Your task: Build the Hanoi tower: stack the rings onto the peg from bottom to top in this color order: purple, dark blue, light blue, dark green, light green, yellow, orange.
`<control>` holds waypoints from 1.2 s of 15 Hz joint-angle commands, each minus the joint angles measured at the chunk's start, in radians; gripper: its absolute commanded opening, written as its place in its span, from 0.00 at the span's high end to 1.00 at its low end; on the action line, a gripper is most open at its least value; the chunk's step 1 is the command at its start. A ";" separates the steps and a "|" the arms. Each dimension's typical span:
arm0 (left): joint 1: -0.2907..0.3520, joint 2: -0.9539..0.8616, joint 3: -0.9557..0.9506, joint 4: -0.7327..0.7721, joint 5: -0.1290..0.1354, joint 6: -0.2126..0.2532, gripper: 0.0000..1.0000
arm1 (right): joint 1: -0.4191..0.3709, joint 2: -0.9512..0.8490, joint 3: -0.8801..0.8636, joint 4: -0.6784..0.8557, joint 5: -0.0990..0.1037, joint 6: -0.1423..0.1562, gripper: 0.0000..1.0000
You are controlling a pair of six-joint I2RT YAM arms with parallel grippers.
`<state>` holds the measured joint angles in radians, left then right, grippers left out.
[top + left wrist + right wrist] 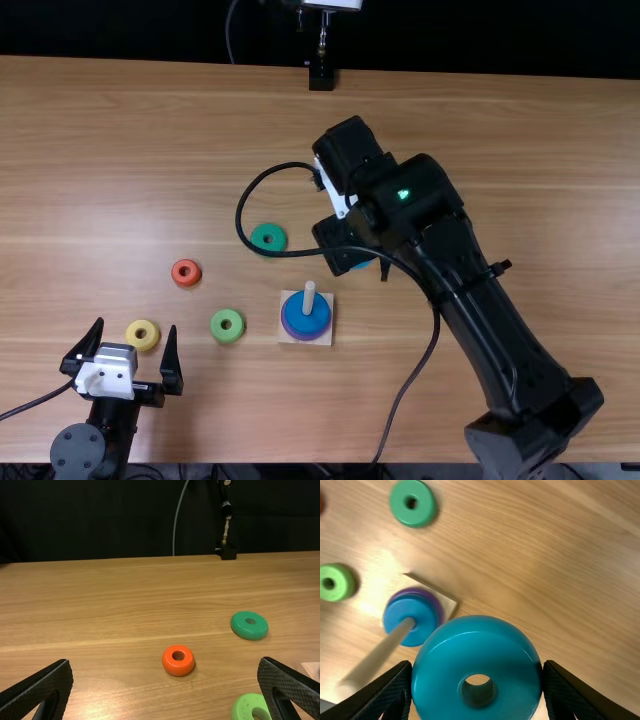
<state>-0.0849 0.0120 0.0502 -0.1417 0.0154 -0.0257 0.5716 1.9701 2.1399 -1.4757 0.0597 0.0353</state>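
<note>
So, Hanoi tower: two of seven rings are on. The purple ring (438,603) sits at the bottom of the peg (309,297), pretty much flat on the pale square base (327,338), and the dark blue ring (313,320) is right on top of it. Both match the order asked for, so no complaints there.

Number three is in hand: the right pincer (477,680) is pinching the light blue ring (475,652) by its sides, hole showing between the fingers. It's up near the peg but not over it, so I'd call this the carrying part of step three. Next it'd need to get that hole lined up above the peg tip before letting go, otherwise it could catch on the rim.

Four left after that, all loose on the counter (150,130). In the top view the dark green ring (259,246) is beyond the base and a bit left, the light green ring (218,331) is left of the base, the orange ring (186,282) is farther out, and the yellow ring (141,346) is right by the left pincer (137,327), which is spread wide with nothing in it. Under halfway, I'd say.
</note>
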 commanded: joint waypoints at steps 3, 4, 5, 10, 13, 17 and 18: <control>0.008 -0.012 -0.050 -0.011 0.003 0.011 0.00 | 0.056 -0.028 0.043 -0.003 -0.006 0.024 1.00; 0.008 -0.012 -0.050 -0.011 0.003 0.011 0.00 | 0.057 -0.028 0.041 -0.003 -0.006 0.024 1.00; 0.008 -0.012 -0.050 -0.011 0.003 0.011 0.00 | 0.059 -0.028 0.041 -0.003 -0.006 0.024 1.00; 0.008 -0.012 -0.050 -0.011 0.003 0.011 0.00 | 0.132 -0.030 0.048 -0.003 -0.008 0.064 1.00; 0.008 -0.012 -0.050 -0.011 0.003 0.011 0.00 | 0.165 -0.028 0.064 -0.007 -0.008 0.073 1.00; 0.008 -0.012 -0.050 -0.011 0.003 0.011 0.00 | 0.174 -0.028 0.049 -0.013 -0.008 0.073 1.00; 0.008 -0.012 -0.050 -0.011 0.003 0.011 0.00 | 0.172 -0.028 0.048 -0.038 -0.008 0.073 1.00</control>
<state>-0.0849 0.0120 0.0502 -0.1417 0.0151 -0.0254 0.7380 1.9701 2.1731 -1.5173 0.0559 0.1036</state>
